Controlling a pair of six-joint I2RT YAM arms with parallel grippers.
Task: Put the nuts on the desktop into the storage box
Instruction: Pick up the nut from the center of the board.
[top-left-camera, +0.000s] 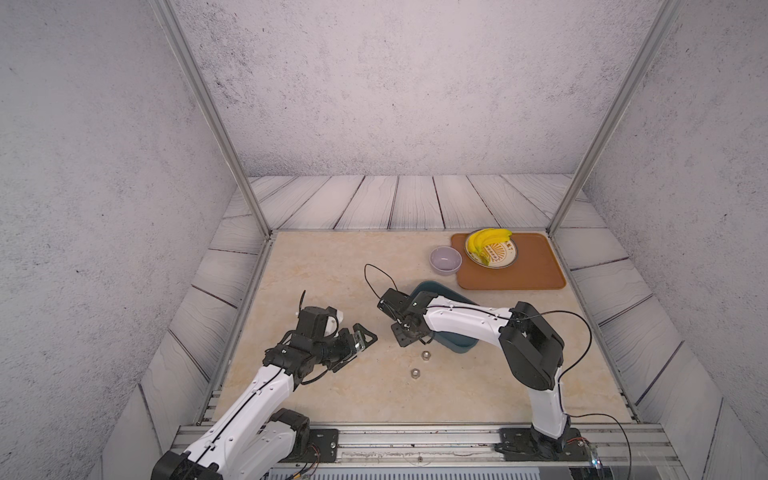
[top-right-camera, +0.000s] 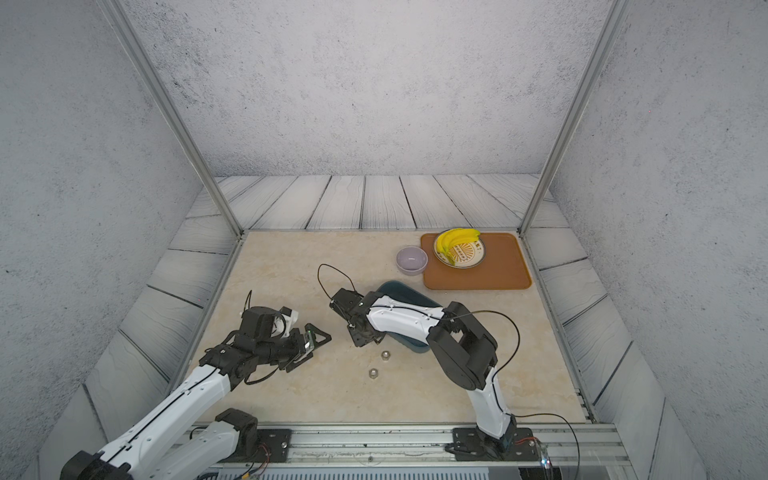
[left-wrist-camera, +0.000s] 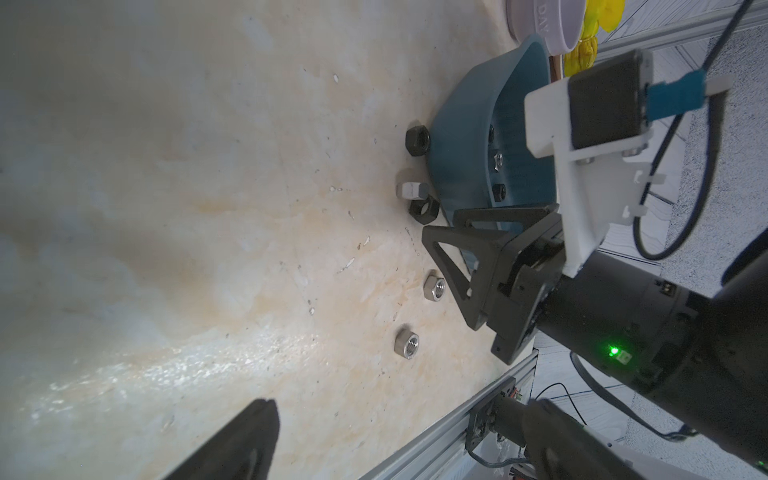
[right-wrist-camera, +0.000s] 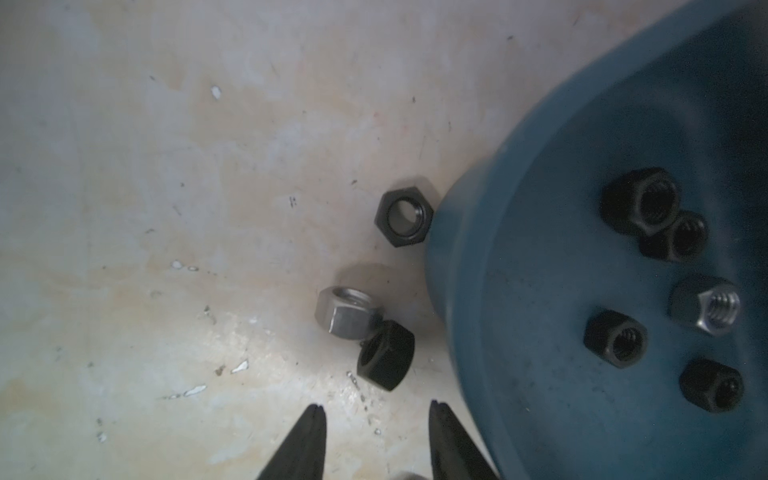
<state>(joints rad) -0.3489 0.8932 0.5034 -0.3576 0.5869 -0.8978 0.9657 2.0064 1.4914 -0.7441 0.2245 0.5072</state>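
The teal storage box (top-left-camera: 429, 287) (right-wrist-camera: 540, 208) lies on the beige desktop (top-left-camera: 332, 270), mostly under my right arm, and holds several nuts (right-wrist-camera: 615, 338). Just outside its wall lie a black nut (right-wrist-camera: 404, 218), a silver nut (right-wrist-camera: 345, 309) and another black nut (right-wrist-camera: 386, 355). My right gripper (right-wrist-camera: 376, 409) (top-left-camera: 409, 336) hovers just short of them, jaws apart, nothing between the tips. Two silver nuts (top-left-camera: 426, 354) (top-left-camera: 414, 372) lie nearer the front. My left gripper (top-left-camera: 359, 347) (left-wrist-camera: 395, 436) stands wide open and empty to their left.
A lilac bowl (top-left-camera: 445, 259) stands behind the box. Beside it an orange-brown tray (top-left-camera: 536, 274) carries a plate of bananas (top-left-camera: 490, 247). Metal rails (top-left-camera: 415, 436) edge the front, and frame posts rise at the back corners.
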